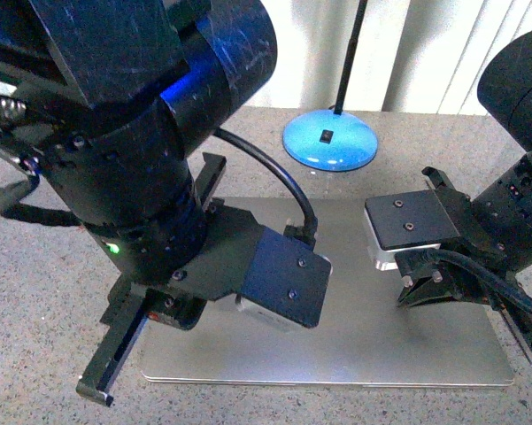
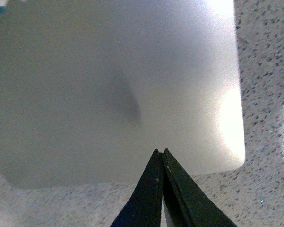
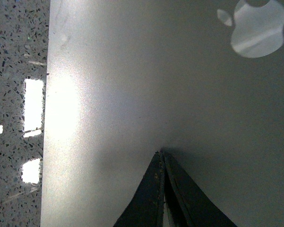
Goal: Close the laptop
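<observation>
Left gripper, nearest us, is pinched together on nothing above the laptop lid's corner; our right gripper, equally empty, touches the lid off-centre. With the lid flat on the speckled counter, we judge closing complete, only withdrawal remaining.
</observation>
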